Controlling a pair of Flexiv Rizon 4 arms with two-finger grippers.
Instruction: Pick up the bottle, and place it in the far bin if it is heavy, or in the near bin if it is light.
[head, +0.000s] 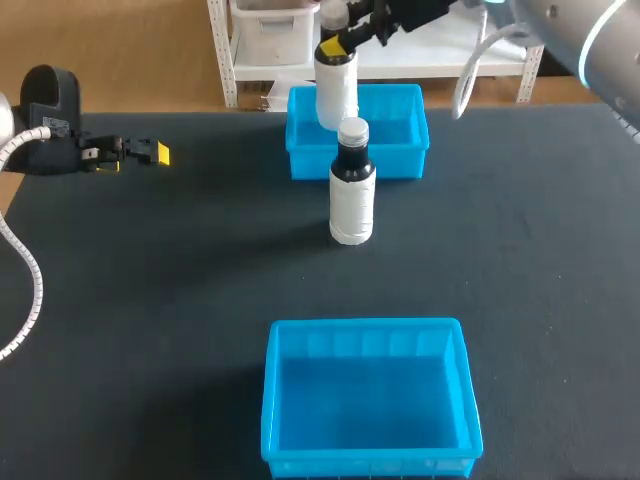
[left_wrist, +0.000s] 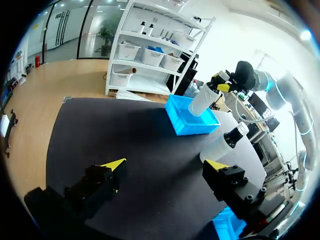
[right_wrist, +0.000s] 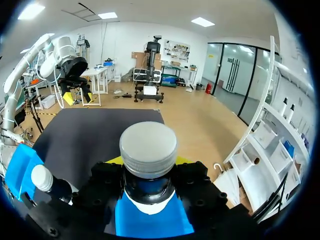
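Held bottle: a white bottle (head: 336, 92) in the upper middle of the head view, upright, its lower end over the far bin's opening. I cannot tell whether it touches the bin's floor.
Right gripper: the right gripper (head: 338, 43) comes in from the upper right corner. Its fingers are closed on the held bottle's neck from two sides. In the right wrist view the grey cap (right_wrist: 148, 148) sits between the black fingers.
Far bin: the far bin (head: 410, 150) is blue and open, at top centre by the table's far edge.
Second bottle: the second bottle (head: 352, 190) has a white body, black neck and white cap. It stands upright at the frame's centre, just in front of the far bin, and neither gripper touches it.
Near bin: the near bin (head: 280, 400) is blue, at lower centre.
Left gripper: the left gripper (head: 150, 153) is at the upper left, fingers spread wide with nothing between them, well apart from both bottles.
Table: the table (head: 150, 290) is dark.
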